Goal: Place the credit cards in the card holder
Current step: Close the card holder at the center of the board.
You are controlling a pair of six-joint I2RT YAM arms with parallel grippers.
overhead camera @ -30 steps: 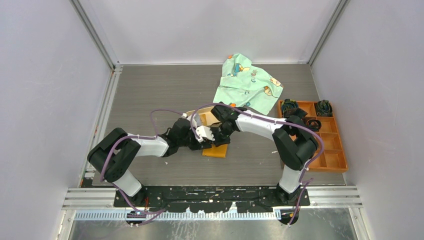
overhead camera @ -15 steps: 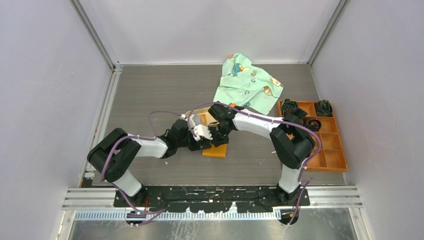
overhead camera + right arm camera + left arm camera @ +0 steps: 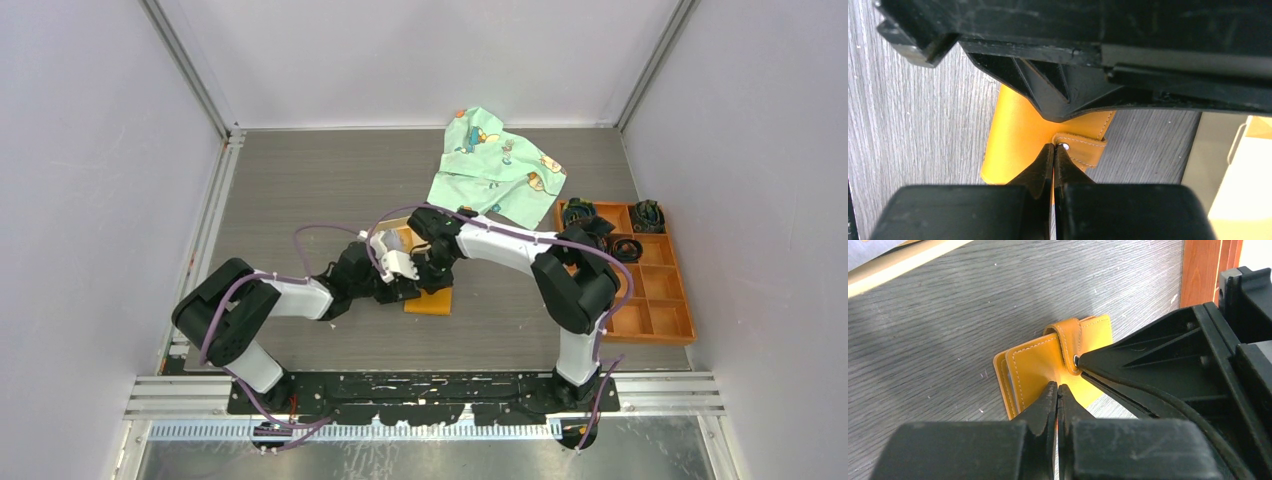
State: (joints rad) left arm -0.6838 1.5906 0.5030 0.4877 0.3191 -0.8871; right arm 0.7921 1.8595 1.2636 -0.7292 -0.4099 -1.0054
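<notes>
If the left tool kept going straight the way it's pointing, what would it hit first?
The card holder: the left tool has its shut tips on the front cover, apparently pinching it. Pushing on would likely just press the leather against the table.

Bright, even light; wrist views blur up close.

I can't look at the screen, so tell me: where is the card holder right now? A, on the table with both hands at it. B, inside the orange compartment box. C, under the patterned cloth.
A: the card holder lies on the grey table, with the tips of the left hand and the right hand both at it.
</notes>
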